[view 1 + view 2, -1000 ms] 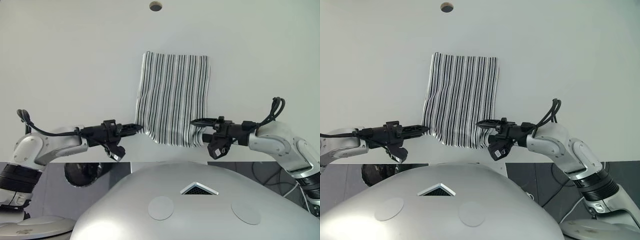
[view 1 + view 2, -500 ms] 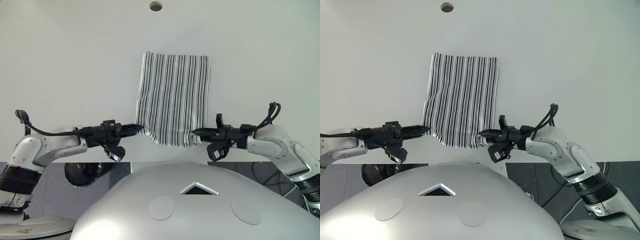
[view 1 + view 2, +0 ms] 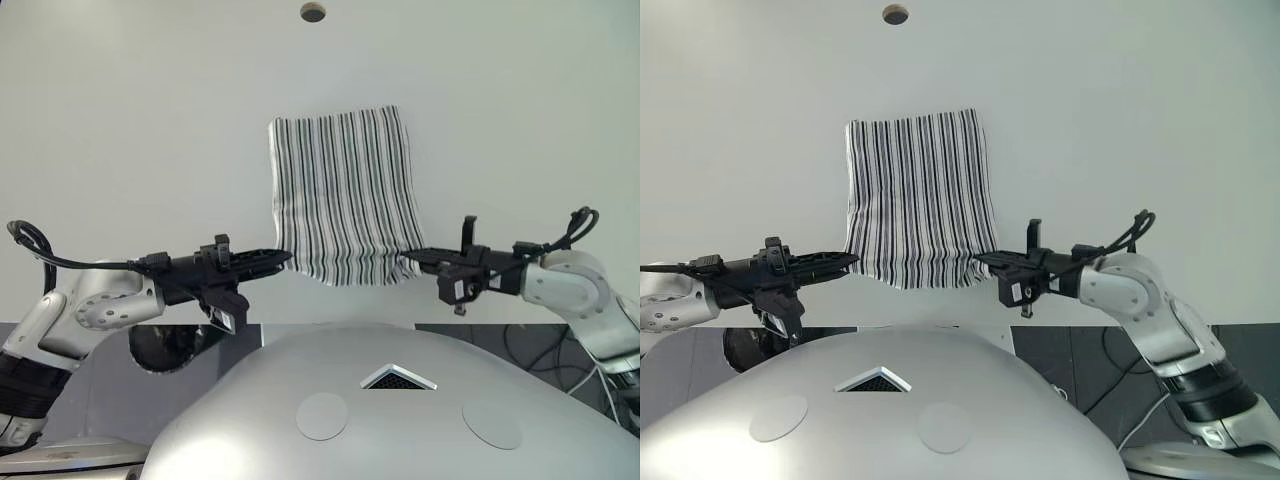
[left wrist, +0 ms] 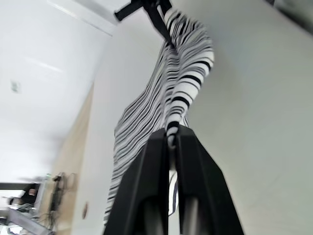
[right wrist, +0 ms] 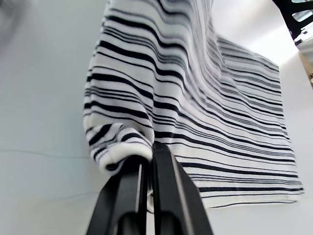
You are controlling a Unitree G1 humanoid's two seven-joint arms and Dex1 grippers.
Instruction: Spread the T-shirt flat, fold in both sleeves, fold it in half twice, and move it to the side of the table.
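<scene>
The left gripper (image 3: 284, 257) is clamped on the T-shirt (image 3: 345, 190). In the left wrist view its two black fingers (image 4: 146, 186) lie pressed together with a rolled bit of striped cloth caught at their tips. The right gripper (image 3: 407, 257) is likewise closed on the cloth, and in the right wrist view its fingers (image 5: 171, 196) pinch a curled black-and-white hem.

Both grippers point inward toward each other along the shirt's edge farthest from the round hole (image 3: 313, 12) in the table (image 3: 150, 120). The left one holds that edge's corner on the robot's left, the right one the corner on the robot's right. Near the fingertips the cloth is bunched and bowed rather than flat, and between the two grips the held edge sags in a shallow curve.

From there the shirt runs toward the hole as a narrow folded panel, its stripes running lengthwise toward the hole. The edge nearest the hole lies on the tabletop, well short of the hole, and sits askew, with its right corner a little closer to the hole than its left. The whole panel is roughly in line with the hole, shifted slightly to the robot's right of it.

Both arms come in from the table side opposite the hole, each with a looped black cable (image 3: 30, 240) at the wrist
</scene>
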